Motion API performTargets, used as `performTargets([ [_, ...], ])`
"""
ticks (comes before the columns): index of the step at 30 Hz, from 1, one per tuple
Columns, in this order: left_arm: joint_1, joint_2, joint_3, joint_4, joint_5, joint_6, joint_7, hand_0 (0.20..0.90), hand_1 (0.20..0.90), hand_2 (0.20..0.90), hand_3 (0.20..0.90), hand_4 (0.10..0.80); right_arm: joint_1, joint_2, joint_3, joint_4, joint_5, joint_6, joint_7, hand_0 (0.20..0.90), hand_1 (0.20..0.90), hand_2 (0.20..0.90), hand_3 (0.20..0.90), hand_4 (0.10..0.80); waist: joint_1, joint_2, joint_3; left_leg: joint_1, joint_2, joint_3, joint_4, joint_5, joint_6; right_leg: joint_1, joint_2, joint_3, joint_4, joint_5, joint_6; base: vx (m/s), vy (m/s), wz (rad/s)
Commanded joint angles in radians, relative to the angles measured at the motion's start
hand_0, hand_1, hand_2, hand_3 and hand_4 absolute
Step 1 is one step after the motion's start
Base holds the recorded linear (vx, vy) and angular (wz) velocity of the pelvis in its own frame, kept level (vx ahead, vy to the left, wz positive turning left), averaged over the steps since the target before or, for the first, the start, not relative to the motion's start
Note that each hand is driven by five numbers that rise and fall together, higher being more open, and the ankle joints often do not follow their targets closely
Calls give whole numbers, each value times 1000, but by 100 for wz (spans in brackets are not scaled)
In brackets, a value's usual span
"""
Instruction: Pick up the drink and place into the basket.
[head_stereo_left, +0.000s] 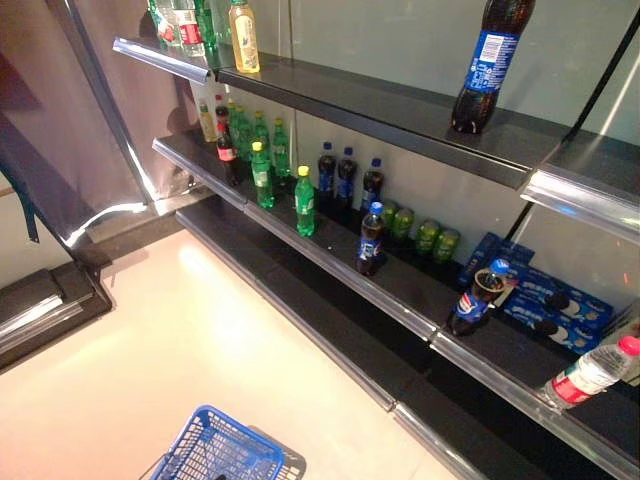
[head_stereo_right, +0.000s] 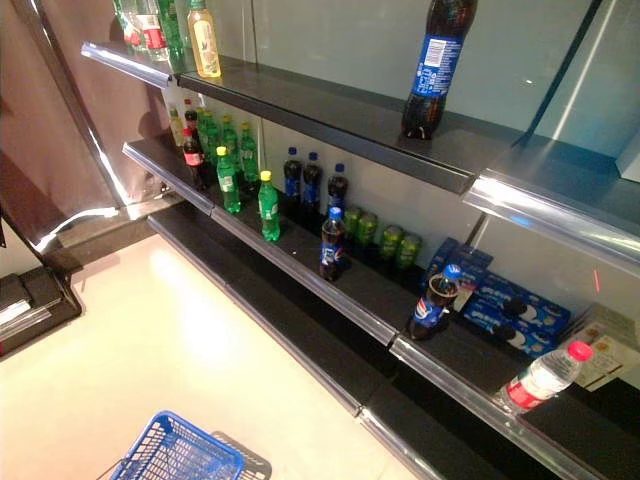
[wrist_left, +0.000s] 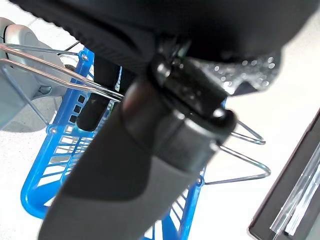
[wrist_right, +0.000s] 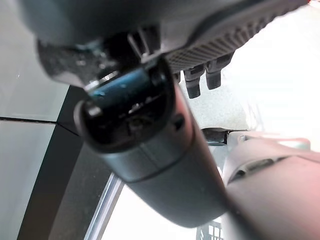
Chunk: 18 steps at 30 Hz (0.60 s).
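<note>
The blue basket (head_stereo_left: 222, 452) hangs low at the bottom of the eye views, and also shows in the left wrist view (wrist_left: 59, 150). My left hand (wrist_left: 150, 160) is shut on its thin wire handles (wrist_left: 75, 82). Drinks stand on dark shelves ahead. A dark cola bottle with a blue label (head_stereo_left: 371, 240) stands near the middle shelf's front edge. Another (head_stereo_left: 476, 298) stands further right. A clear bottle with a red cap (head_stereo_left: 590, 374) stands at the far right. My right hand (wrist_right: 150, 165) holds nothing, with its fingers (wrist_right: 197, 82) relaxed.
Green bottles (head_stereo_left: 262, 175) and green cans (head_stereo_left: 425, 236) stand on the middle shelf (head_stereo_left: 340, 270), beside blue boxes (head_stereo_left: 555, 305). A large cola bottle (head_stereo_left: 487, 62) and a yellow drink (head_stereo_left: 243, 38) stand on the upper shelf (head_stereo_left: 400, 110). Pale floor (head_stereo_left: 180, 340) lies between basket and shelves.
</note>
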Motion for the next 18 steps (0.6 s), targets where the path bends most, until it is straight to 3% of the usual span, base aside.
performTargets([
  [1,-95,-28,-9,-18,35,-21,-44,300,300,300,200,100,-66,-4,44,45,-58,-1,-23,900,900,900,900,800,-6,-20,49,7,-9,9,4,1,10,67,-23,17,4,-30,20,0,0,0],
  [18,-100,-25,-7,-22,46,-29,-40,300,300,300,200,100,-77,-5,71,40,-89,-10,-38,900,900,900,900,800,6,-29,42,12,-15,0,4,-8,17,74,-27,14,4,-31,23,0,0,0],
])
